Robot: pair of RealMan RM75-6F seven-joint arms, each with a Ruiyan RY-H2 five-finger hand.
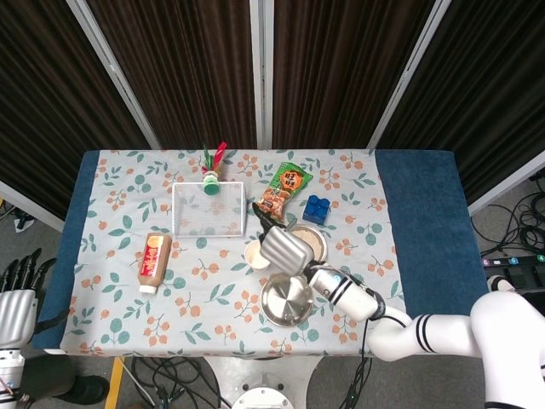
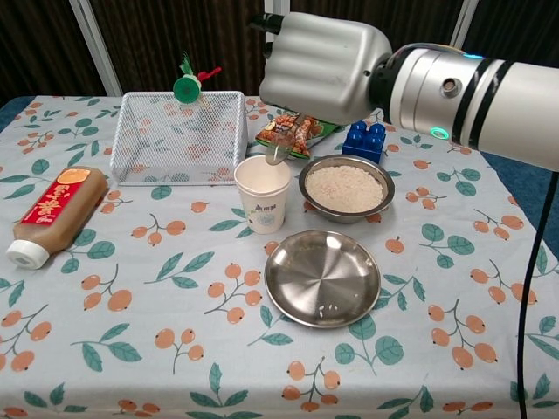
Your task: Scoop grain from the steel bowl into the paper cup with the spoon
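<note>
The right hand (image 2: pixel 325 65) holds the spoon (image 2: pixel 281 150) just above the paper cup (image 2: pixel 263 193), beside the steel bowl (image 2: pixel 346 188).

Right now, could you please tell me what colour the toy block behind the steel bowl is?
The toy block is blue; the chest view shows it plainly, since the robot hand does not hide it there.

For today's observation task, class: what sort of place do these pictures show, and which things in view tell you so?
Probably a robot lab or test room, not a kitchen. Dark curtains hang behind the table, loose cables lie on the floor, and a robot's right hand works over a staged mix of props such as the blue toy brick.
</note>
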